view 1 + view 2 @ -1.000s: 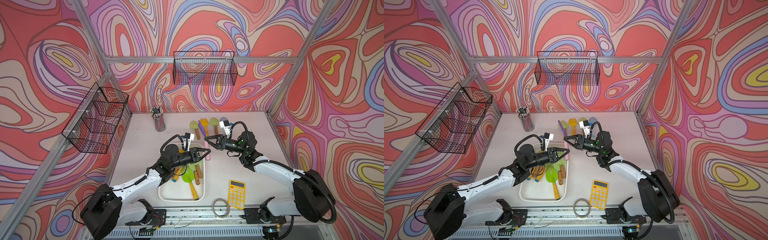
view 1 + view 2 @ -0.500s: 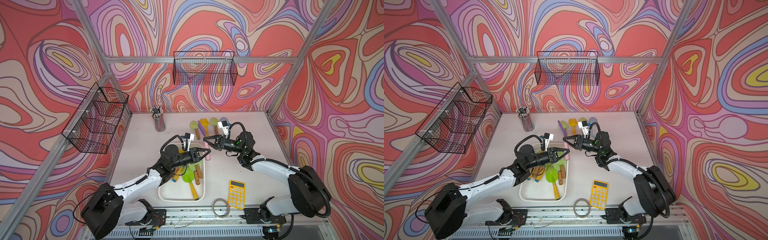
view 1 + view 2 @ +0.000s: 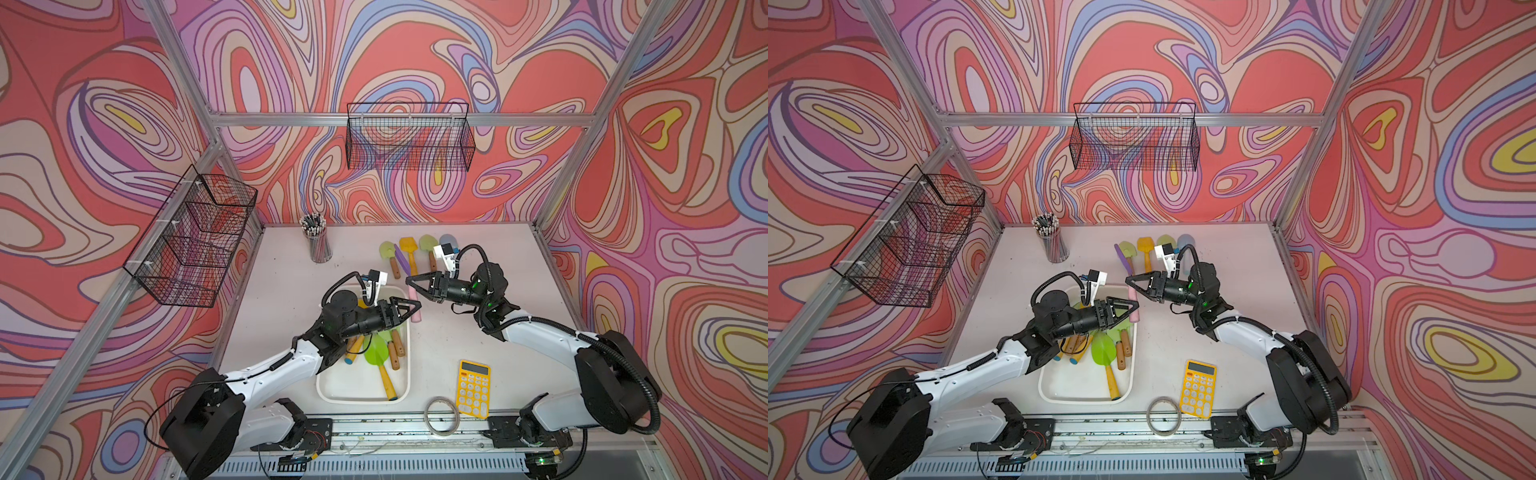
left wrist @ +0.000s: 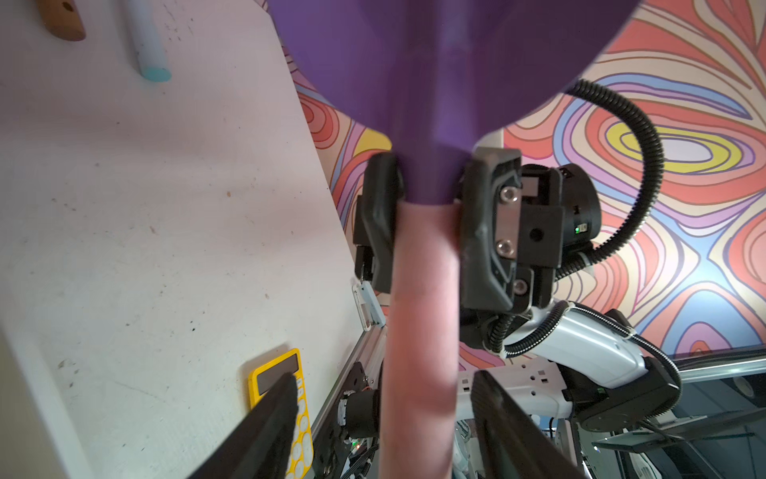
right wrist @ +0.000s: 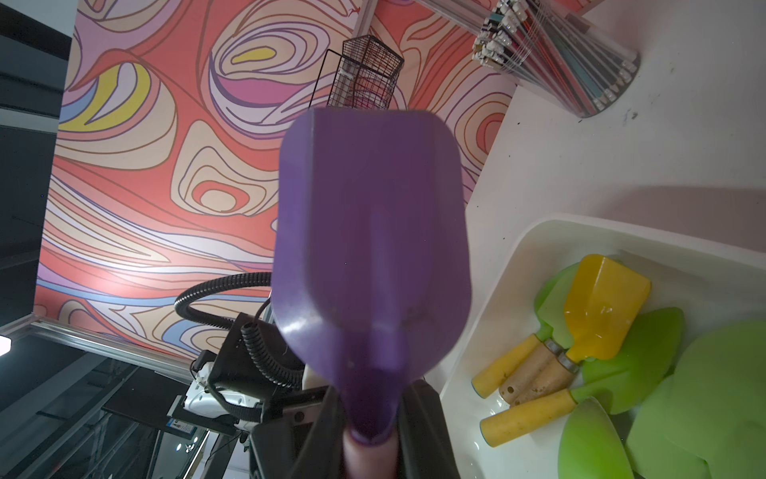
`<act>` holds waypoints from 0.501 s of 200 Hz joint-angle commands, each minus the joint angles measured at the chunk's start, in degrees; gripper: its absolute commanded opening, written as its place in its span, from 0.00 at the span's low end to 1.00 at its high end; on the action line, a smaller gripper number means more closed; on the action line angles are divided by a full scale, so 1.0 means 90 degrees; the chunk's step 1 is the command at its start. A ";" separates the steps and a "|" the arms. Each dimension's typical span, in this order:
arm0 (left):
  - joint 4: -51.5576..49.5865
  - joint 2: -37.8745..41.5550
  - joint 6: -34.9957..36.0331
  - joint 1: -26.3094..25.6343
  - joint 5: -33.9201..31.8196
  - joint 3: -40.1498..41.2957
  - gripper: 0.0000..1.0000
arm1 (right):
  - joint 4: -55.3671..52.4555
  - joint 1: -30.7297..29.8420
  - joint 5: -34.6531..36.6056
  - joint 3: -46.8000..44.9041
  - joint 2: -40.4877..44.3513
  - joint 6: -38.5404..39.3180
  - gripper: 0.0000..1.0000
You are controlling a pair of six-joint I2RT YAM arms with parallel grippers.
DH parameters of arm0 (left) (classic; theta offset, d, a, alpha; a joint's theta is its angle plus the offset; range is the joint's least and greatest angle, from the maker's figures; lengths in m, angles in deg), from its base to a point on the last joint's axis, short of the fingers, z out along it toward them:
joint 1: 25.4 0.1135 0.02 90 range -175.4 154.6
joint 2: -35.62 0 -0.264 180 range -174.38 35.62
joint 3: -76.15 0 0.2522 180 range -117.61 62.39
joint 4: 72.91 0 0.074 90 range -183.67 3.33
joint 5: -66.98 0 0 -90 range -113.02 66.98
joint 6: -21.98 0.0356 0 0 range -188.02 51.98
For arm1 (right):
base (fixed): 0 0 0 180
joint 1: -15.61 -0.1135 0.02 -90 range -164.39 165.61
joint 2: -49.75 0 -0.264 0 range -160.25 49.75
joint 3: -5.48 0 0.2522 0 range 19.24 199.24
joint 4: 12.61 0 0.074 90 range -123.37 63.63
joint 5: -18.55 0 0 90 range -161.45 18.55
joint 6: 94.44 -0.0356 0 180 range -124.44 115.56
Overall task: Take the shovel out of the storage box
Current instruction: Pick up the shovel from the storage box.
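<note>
At the far left we see a black wire-mesh basket (image 3: 191, 237) fixed to the side wall. Next to it a clear cup of pencils (image 3: 316, 245) stands at the back of the pale desk (image 3: 282, 291).

Then comes the shallow white plastic storage box (image 3: 353, 388) with rounded corners, near the desk's front edge. In it lie several toy shovels with lime-green blades (image 3: 376, 349) and one with a yellow blade, their wooden and yellow handles overlapping.

The left fingers (image 3: 415, 306) reach out over the box's far right corner. In the left wrist view we find them released, one on each side of the pink handle with a gap on both sides.

The purple-bladed plastic shovel (image 5: 373, 249) with a thick pink handle is out of the box. It is raised in the air by that corner, with its blade toward the back of the desk. The right fingers (image 3: 413, 280) are clenched on its neck, just where purple meets pink.

Behind them on the desk lies a row of four small shovels (image 3: 409, 245): green, yellow, green and pale blue. Farther right, near the front, we see a ring of tape (image 3: 428, 415) and a yellow calculator (image 3: 473, 388).
</note>
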 commanded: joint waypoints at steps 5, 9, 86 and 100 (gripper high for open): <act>-0.1739 0.0687 0.0764 0.0153 -0.0458 -0.0024 0.70 | -0.0290 0.0031 0.0013 0.0280 -0.0005 0.0307 0.14; -0.2158 0.0788 0.0944 0.0154 -0.0572 -0.0087 0.70 | -0.0367 0.0052 0.0006 0.0309 -0.0008 0.0352 0.14; -0.6292 0.1155 0.2057 0.0146 -0.2061 -0.0960 0.62 | -0.3750 0.1028 0.0454 0.1554 -0.0071 0.2297 0.14; -0.6386 0.1156 0.1933 0.0100 -0.2150 -0.0886 0.62 | -0.4482 0.1200 0.0715 0.1937 -0.0124 0.2781 0.14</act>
